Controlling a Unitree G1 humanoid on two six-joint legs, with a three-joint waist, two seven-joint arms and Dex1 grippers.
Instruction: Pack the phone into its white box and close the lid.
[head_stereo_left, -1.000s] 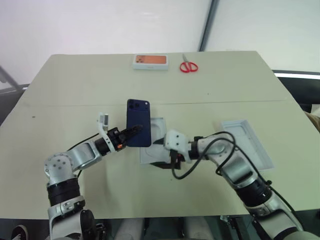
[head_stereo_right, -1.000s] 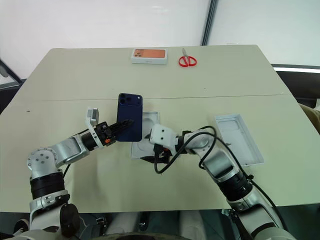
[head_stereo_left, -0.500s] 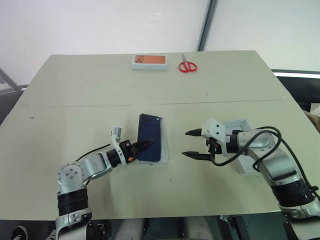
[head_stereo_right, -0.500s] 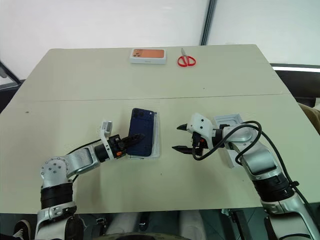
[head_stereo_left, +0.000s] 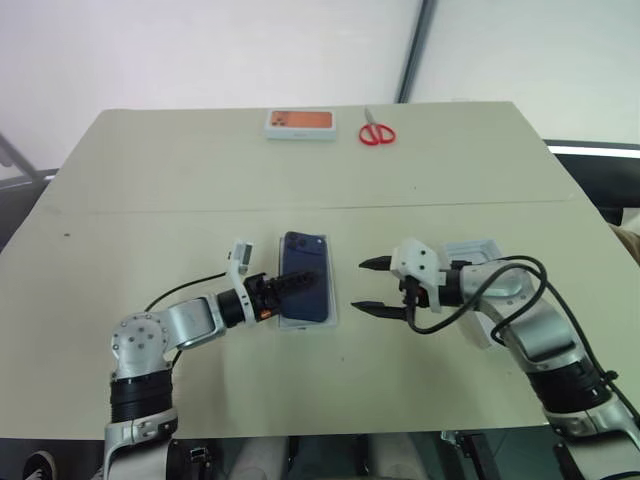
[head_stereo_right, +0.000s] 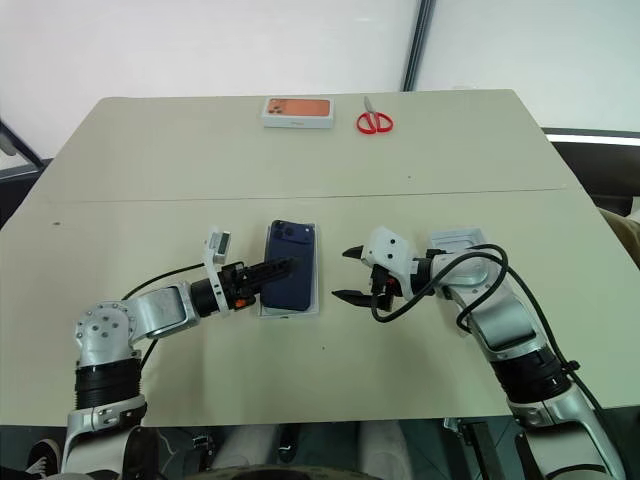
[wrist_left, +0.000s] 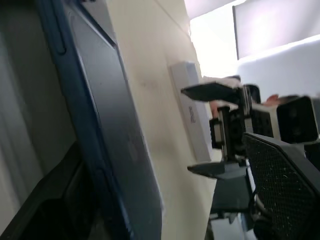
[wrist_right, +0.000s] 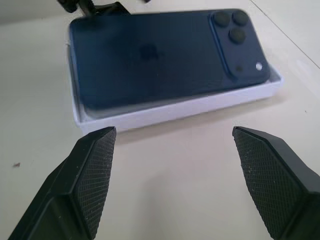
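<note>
One glossy navy phone (head_stereo_left: 303, 290), white box (wrist_right: 175, 112)

I see the phone (wrist_right: 160, 55) with a glossy navy back ahead of my right gripper (wrist_right: 180, 175), white box (wrist_right: 175, 112) of matt smooth cardboard, black finger pads (wrist_right: 92, 175) knurled matt plastic, table (wrist_right: 165, 190) matt beige

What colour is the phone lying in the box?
Dark navy blue phone, clearest in the right wrist view.
</note>
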